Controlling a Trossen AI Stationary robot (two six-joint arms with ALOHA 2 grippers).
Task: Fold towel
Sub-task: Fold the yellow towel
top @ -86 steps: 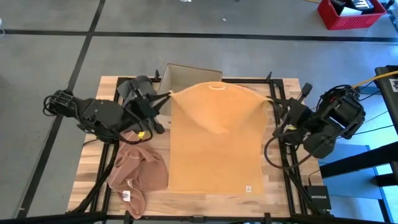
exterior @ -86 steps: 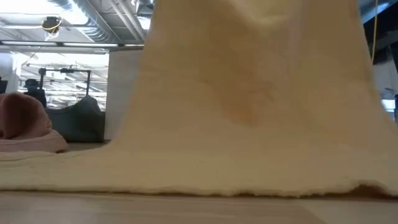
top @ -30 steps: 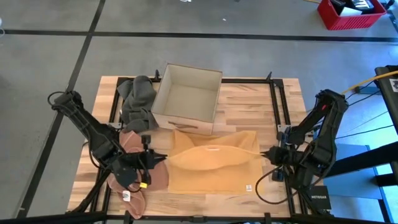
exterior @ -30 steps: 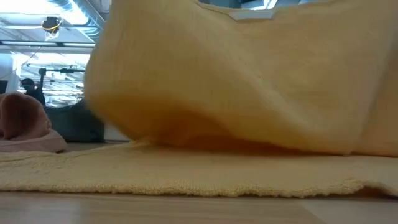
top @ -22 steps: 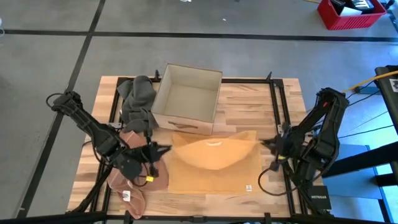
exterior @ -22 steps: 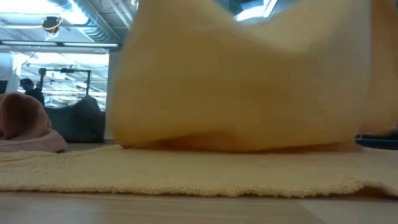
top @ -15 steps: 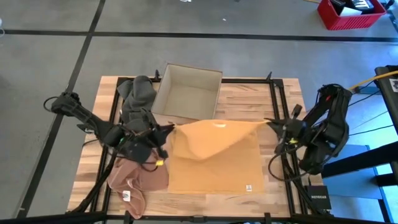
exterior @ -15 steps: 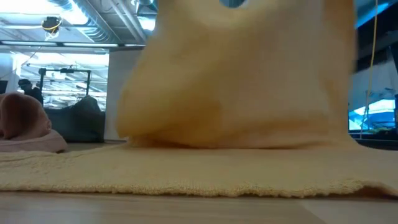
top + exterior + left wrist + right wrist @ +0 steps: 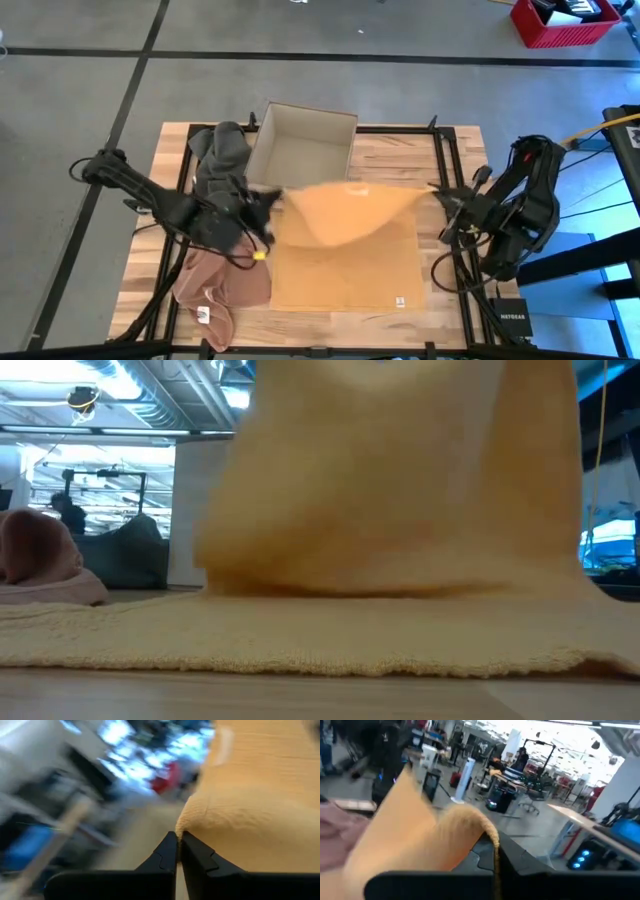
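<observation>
Towel point(image 9: 345, 235) hangs stretched across mid-frame between left gripper point(image 9: 272, 197) and right gripper point(image 9: 436, 190), each pinched shut on a far corner.

The left arm's dark two-finger gripper point(image 9: 178, 840) stood pinched shut on a corner of the yellow-orange knitted cloth towel point(image 9: 255, 815), which spread away toward two o'clock against a blurred background.
</observation>
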